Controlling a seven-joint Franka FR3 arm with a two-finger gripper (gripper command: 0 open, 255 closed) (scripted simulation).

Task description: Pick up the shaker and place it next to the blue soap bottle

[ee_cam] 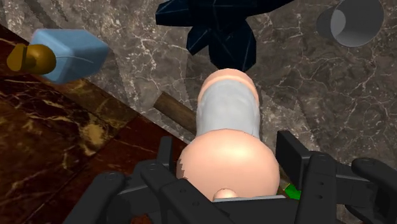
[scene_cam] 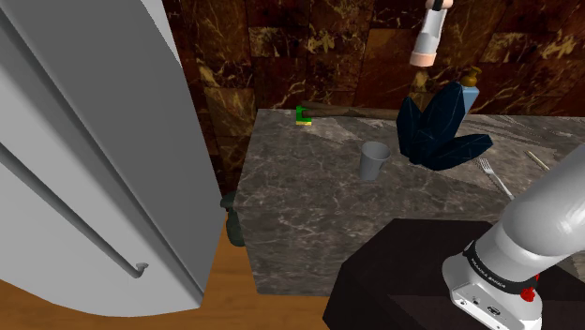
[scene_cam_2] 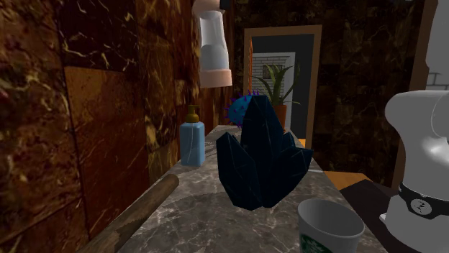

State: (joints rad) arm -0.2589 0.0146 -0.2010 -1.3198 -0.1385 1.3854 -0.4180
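The shaker, grey-white with peach ends, is clasped between the two black fingers of my gripper, which is shut on it. It hangs upright, high above the marble counter, and appears as the shaker near the shoulder view's top and as the shaker against the wall. The blue soap bottle with a brown pump stands at the counter's back by the wall. It shows again as the soap bottle and the soap bottle, below and to one side of the held shaker.
A dark blue crystal-shaped object stands just in front of the bottle. A grey cup, a fork, a rolling pin along the wall and a small green item also sit on the counter. A large grey fridge door stands at the shoulder view's left.
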